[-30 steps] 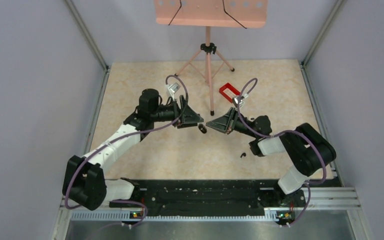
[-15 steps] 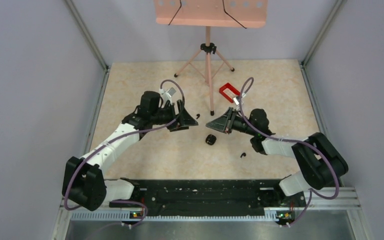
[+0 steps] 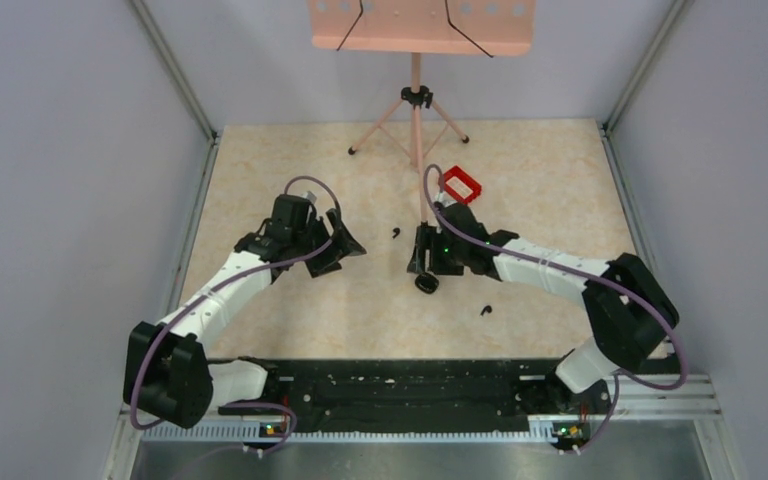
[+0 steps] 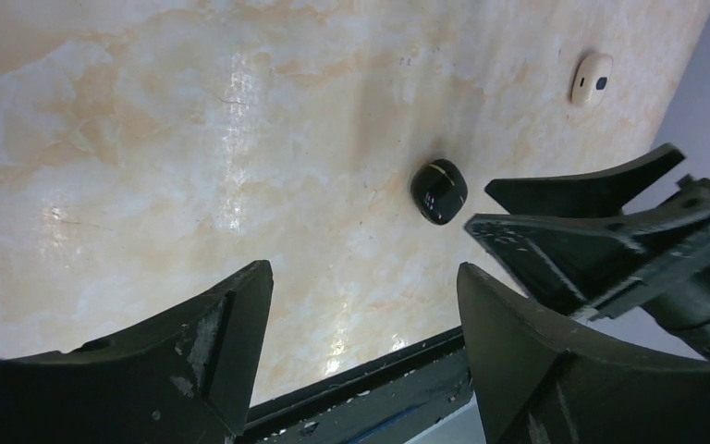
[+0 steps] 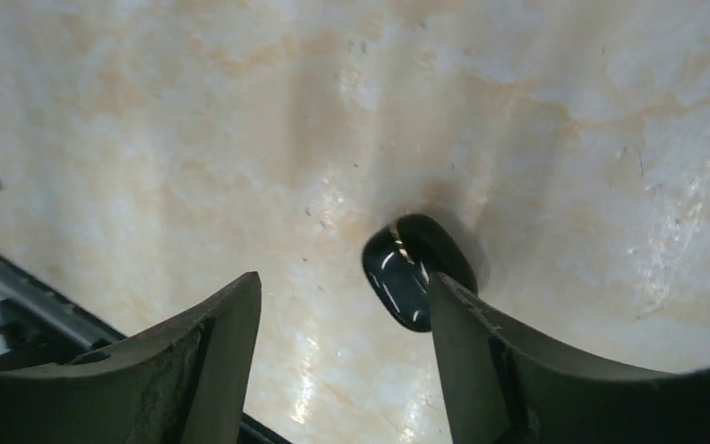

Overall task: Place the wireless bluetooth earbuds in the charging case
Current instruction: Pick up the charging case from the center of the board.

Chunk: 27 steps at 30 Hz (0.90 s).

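Note:
The charging case [image 3: 426,284] lies shut on the marble table, a glossy black pebble with a thin gold seam [image 5: 405,270] [image 4: 439,191]. My right gripper [image 3: 421,268] points down just above it, open, with the case [image 5: 405,270] beside its right finger [image 5: 481,342] and not gripped. My left gripper [image 3: 353,246] is open and empty, well to the left of the case. One black earbud [image 3: 395,233] lies between the two grippers. The other earbud [image 3: 485,310] lies nearer the front, right of the case.
A red rectangular tray [image 3: 460,184] sits behind the right arm. A pink music stand's tripod [image 3: 417,110] stands at the back, one leg reaching down near the tray. A small pale oval piece [image 4: 592,78] lies beyond the case. The black base rail [image 3: 400,385] runs along the near edge.
The case, which was up between the two grippers, now lies on the table. My right gripper has opened and swung down over it. My left arm has drawn back to the left.

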Each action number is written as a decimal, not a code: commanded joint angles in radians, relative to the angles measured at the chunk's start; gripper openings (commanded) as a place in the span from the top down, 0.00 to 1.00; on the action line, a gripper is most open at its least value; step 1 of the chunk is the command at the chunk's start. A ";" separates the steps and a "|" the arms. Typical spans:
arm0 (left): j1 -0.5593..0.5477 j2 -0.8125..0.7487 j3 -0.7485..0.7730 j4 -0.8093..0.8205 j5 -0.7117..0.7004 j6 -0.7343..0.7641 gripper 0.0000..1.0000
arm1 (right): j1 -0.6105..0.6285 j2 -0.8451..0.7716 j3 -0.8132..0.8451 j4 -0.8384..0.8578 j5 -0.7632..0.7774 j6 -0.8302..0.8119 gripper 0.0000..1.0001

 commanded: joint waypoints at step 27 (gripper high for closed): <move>0.010 -0.046 -0.016 0.017 0.008 0.019 0.22 | 0.107 0.300 0.288 -0.377 0.336 0.006 0.31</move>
